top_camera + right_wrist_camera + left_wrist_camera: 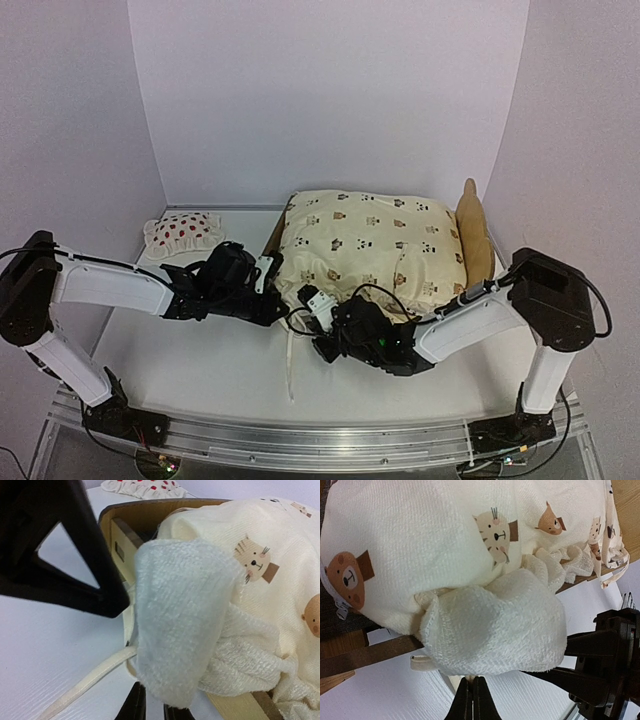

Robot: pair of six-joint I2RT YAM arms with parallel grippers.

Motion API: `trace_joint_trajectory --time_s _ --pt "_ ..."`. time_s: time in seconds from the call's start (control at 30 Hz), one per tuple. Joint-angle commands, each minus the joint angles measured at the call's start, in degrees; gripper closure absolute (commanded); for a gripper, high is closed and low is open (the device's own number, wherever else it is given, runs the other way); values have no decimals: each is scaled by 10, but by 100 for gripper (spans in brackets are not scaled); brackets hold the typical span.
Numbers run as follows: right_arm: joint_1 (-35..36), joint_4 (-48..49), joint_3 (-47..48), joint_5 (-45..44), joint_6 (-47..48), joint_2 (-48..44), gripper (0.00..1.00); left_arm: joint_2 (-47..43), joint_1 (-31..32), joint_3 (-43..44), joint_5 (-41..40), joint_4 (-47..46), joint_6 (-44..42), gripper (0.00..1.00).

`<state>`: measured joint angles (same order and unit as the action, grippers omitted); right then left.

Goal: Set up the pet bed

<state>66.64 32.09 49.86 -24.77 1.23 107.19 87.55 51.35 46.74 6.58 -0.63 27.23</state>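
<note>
Pet bed (478, 235) sits toward the far right corner of the worktop (200, 350), almost wholly under the cream cover (370, 245). The step in hand appears to be seating the cover's near corner flap (180, 620) inside the rail (240, 707) — draw it low and evenly, keeping the loose tie (85, 685) clear. Left gripper (473, 700) is fully closed on a thin cream tie, just below the flap. Right gripper (155, 711) stands narrowly parted at the flap's lower edge — whether it pinches fabric cannot be told.
</note>
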Motion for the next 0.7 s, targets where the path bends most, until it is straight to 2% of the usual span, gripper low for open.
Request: trace_joint_trajectory --time_s 0.0,0.1,0.4,0.67 --pt "-2 0 48 -61 41 40 87 0 -4 7 9 -14 -7 100" --pt "-3 0 63 -63 31 61 86 -6 -3 6 7 -6 -8 100" --pt "-3 0 88 -6 -8 88 73 -26 -4 -7 3 8 -7 100" --pt "-3 12 128 -49 -8 134 72 -57 -4 -26 3 35 -2 100"
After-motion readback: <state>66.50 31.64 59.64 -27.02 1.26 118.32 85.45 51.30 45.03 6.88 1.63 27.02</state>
